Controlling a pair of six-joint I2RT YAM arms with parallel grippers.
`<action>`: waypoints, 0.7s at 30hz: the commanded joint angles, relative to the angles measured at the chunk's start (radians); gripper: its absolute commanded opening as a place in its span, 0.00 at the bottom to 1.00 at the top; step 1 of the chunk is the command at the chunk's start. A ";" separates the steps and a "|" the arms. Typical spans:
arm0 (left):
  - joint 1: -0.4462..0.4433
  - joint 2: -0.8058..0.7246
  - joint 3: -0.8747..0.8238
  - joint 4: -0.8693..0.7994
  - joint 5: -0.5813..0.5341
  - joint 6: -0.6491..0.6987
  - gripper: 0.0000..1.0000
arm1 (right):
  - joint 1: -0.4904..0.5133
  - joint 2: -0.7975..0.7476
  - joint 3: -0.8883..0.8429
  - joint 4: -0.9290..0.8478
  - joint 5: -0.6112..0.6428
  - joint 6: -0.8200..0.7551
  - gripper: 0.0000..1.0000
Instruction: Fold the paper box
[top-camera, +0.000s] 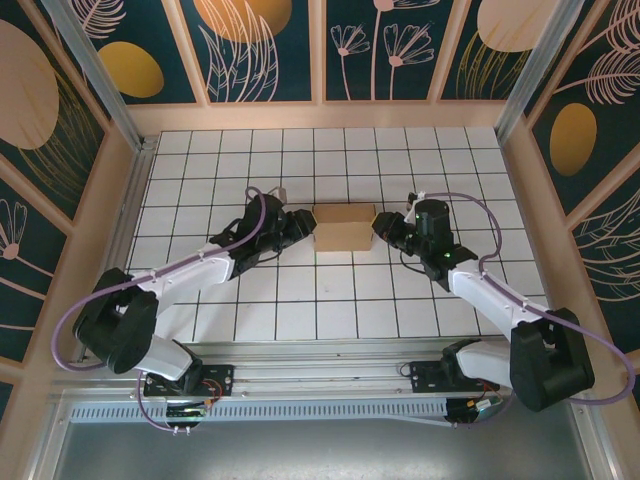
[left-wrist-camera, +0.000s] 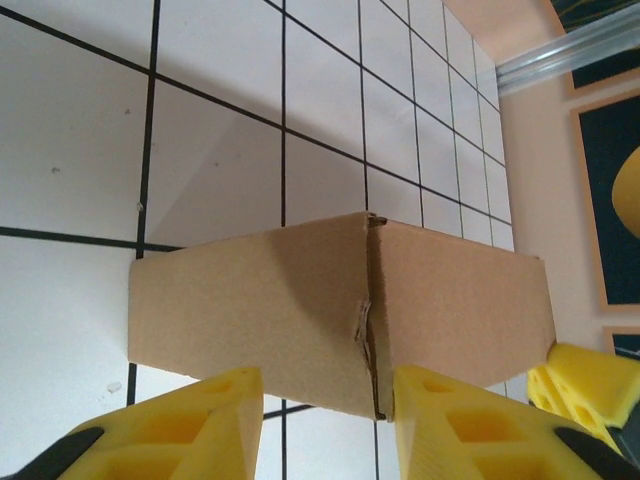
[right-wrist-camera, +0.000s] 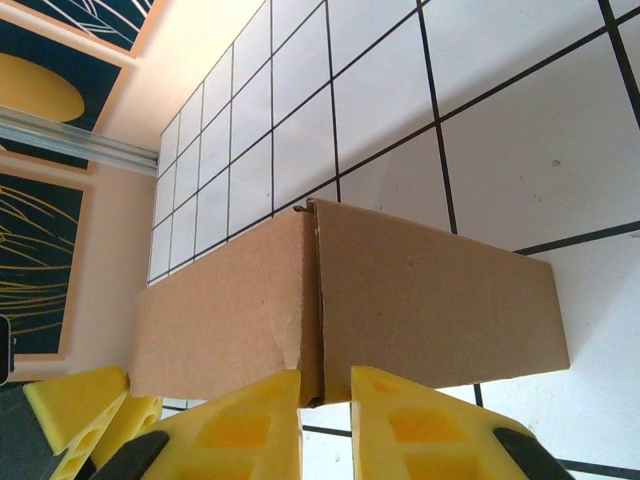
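The paper box (top-camera: 343, 228) sits mid-table, formed into a rectangular body. Judged nearly complete, with the ends still to be secured. The right gripper (right-wrist-camera: 325, 385) is partly open at the right end seam. The left gripper (left-wrist-camera: 328, 390) straddles the left end with its jaws apart.

White tabletop (top-camera: 330, 300), ruled in black squares all over. A peach raised border (top-camera: 320, 115) runs along the far, left and right edges. A metal rail (top-camera: 320, 372) runs along the near edge.

One thing lies on it: the paper box (top-camera: 343, 228), plain brown cardboard, folded up into a small rectangular block. It is about midway between the left and right edges, a touch closer to the far edge than the near one, long sides parallel to the far edge. It rests flat on the surface. Both wrist views show an end with two panels meeting at a slightly frayed seam. Its shadow falls on the squares beside it.
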 joint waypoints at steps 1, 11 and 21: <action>-0.023 -0.017 -0.078 -0.173 0.053 0.024 0.36 | -0.006 0.021 -0.049 -0.206 0.071 -0.042 0.19; -0.061 -0.259 -0.177 -0.206 0.065 -0.019 0.53 | 0.014 -0.291 -0.061 -0.464 -0.004 0.015 0.35; -0.062 -0.168 -0.186 -0.110 0.082 -0.108 0.71 | -0.009 -0.214 -0.033 -0.424 -0.007 -0.057 0.55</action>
